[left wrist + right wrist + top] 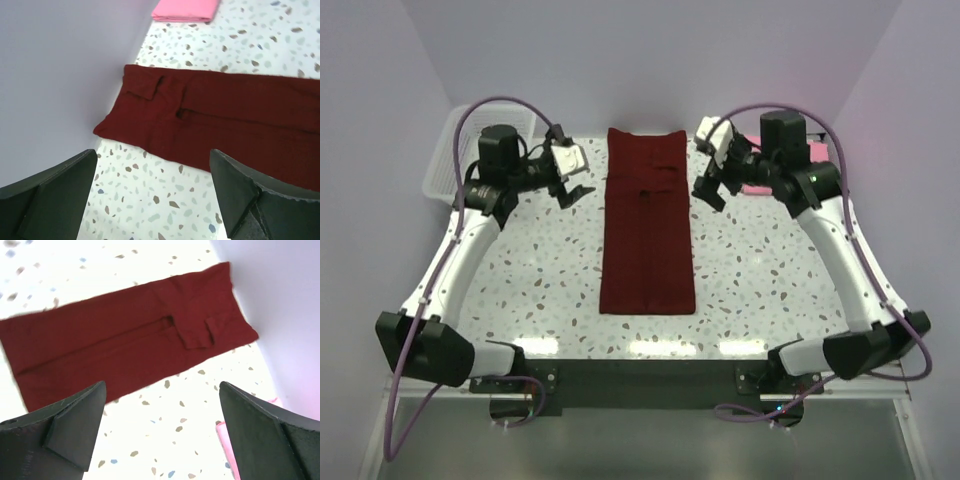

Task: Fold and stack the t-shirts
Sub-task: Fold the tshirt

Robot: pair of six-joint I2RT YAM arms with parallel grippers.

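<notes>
Two arms flank the maroon shirt [648, 225] in the top view. It lies mid-tabletop [540, 290] as a long narrow strip with the sleeves folded in, running from the near edge toward the far wall. Left fingers [576, 191] and right fingers [708, 192] hover beside its far end, touching nothing. A basket [445, 160] sits far left.

Left wrist view: the fingers are spread wide and empty. The strip's far end lies ahead, with the pink shirt [185, 10] folded beyond it.

Right wrist view: the fingers are likewise spread wide over bare tabletop.

The next fold probably halves the strip's length. Each side should pinch one far corner through all layers, lift together, and carry it evenly to the near hem so the edges match.
</notes>
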